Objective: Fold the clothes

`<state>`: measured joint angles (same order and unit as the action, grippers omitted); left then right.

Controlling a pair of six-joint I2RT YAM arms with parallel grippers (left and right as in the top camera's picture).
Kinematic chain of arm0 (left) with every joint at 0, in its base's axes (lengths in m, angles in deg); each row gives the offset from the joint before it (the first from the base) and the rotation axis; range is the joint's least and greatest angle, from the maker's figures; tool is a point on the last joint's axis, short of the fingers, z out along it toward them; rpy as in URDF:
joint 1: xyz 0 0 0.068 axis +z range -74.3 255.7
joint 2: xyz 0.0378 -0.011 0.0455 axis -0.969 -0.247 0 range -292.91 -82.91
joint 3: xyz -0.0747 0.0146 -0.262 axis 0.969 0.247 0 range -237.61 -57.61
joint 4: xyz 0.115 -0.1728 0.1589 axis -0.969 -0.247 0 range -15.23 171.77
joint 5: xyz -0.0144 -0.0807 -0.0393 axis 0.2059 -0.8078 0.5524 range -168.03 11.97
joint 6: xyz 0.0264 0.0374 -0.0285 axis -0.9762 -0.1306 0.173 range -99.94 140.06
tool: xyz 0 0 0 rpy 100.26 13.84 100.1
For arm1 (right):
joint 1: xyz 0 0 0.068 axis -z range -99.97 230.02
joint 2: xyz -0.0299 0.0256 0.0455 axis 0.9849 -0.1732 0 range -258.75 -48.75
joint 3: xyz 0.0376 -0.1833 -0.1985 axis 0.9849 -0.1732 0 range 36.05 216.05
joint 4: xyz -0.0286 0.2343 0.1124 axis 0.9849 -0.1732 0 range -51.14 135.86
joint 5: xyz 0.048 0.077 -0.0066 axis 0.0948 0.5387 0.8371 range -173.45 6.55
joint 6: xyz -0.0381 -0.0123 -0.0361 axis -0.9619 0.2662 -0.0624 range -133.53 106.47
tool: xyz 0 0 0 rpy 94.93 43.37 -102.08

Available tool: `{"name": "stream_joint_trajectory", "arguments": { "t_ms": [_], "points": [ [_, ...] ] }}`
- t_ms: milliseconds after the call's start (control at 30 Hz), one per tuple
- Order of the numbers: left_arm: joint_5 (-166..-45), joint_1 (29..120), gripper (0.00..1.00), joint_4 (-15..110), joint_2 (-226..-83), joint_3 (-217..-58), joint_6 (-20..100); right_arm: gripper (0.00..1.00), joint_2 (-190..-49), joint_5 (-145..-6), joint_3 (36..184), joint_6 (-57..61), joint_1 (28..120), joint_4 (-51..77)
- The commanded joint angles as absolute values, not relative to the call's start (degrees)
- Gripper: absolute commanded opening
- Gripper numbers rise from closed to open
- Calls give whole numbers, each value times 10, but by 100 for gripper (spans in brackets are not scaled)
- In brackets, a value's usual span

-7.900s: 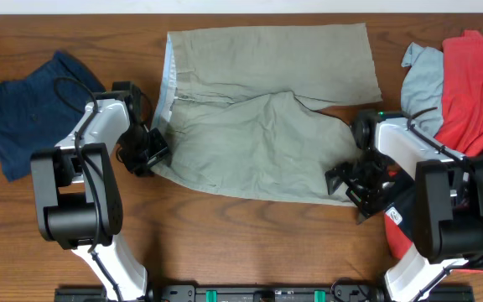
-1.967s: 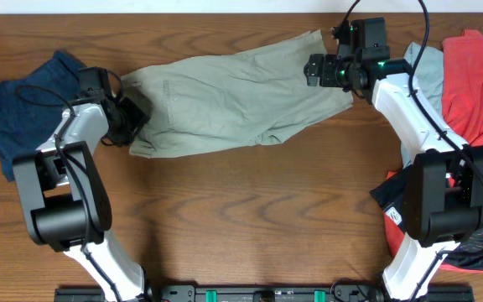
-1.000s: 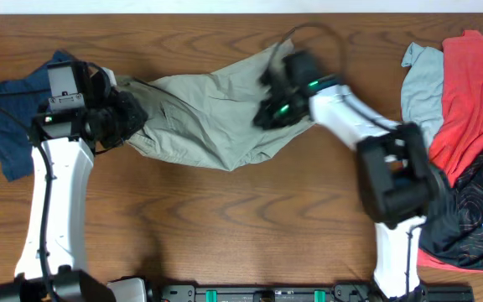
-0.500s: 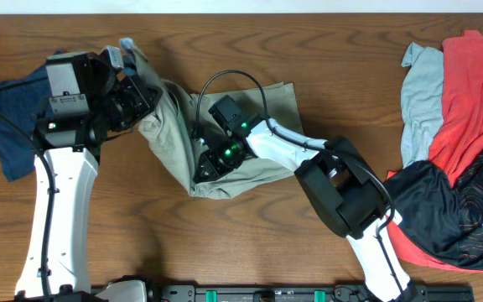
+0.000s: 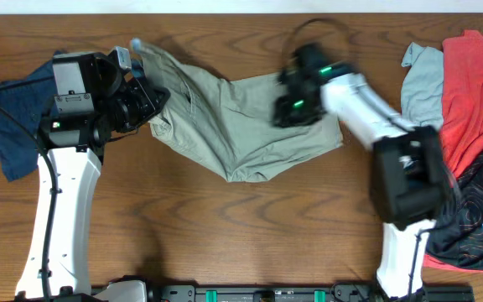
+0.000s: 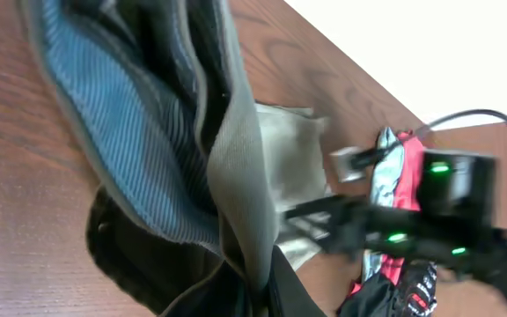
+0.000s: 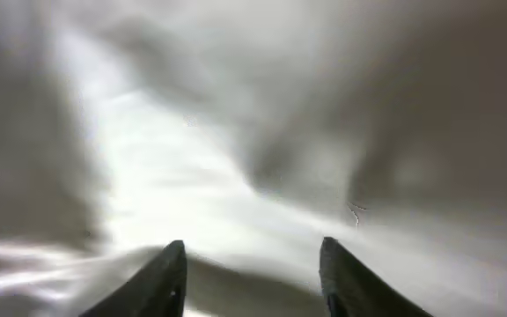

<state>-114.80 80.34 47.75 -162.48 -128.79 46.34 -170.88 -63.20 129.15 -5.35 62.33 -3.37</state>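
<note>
R gripper [image 5: 290,105] swung right over khaki shorts [image 5: 241,138] held by L gripper [image 5: 148,99].

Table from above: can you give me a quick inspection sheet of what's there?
Surface: brown wooden table, bare at the front.
Job's things: khaki shorts bunched, one end held up by the left arm; navy shorts at the left edge; light-blue garment, red garment and black garment heaped right.
Clutter: nothing seen.
Grippers: left gripper shut on the khaki shorts' waistband; right gripper over the shorts, too blurred to judge.
Cables: black cable looping above the right arm.
Surroundings: dark rail along the front edge.
</note>
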Motion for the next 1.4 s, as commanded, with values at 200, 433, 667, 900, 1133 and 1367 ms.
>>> {"name": "stream_joint_trajectory", "arguments": {
  "t_ms": [200,433,667,900,1133,1367],
  "points": [
    [-1122,771,6,481,-1617,-1310,450,17,-1709,-757,1285,-111,740,-72],
    [-1092,686,6,516,-1645,-1310,464,5,-1711,-759,1246,-122,750,-51],
    [-1088,598,6,612,-1697,-1310,524,2,-1711,-759,1174,-130,720,-20],
    [-1079,527,6,728,-1756,-1310,562,1,-1711,-759,1157,-129,686,-31],
    [-1077,482,27,780,-1807,-1310,590,16,-1711,-761,1157,-130,671,-32],
    [-1077,503,61,780,-1810,-1310,583,56,-1709,-886,1193,-114,722,-90]
  ]
}}
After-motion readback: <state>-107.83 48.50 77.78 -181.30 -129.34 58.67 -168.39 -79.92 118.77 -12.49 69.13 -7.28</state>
